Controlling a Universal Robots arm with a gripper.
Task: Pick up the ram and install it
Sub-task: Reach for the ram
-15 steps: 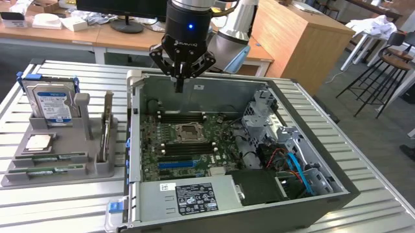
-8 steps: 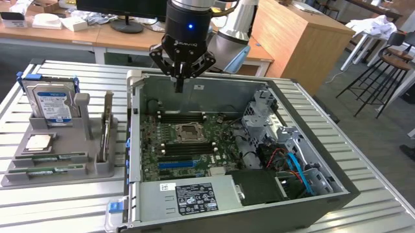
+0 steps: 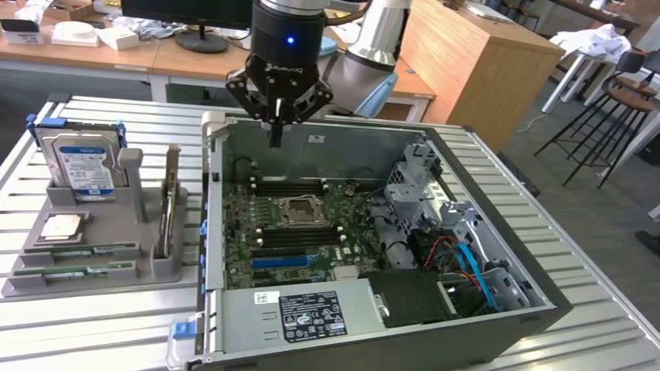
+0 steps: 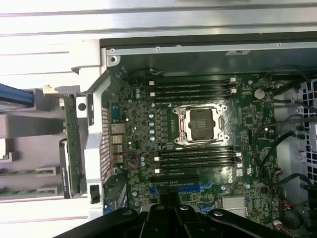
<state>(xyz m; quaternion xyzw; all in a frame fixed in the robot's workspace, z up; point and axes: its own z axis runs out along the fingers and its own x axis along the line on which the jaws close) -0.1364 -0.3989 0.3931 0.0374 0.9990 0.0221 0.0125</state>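
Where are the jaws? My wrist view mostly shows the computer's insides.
Observer: The arm holds its jaws shut and empty above the case, near its back wall.
Operator: Is the ram picked up?
Observer: No. The ram lies flat in the holder, on the exterior view's left of the case.
Operator: What else sits there?
Observer: A hard drive stands upright at the holder's far end.
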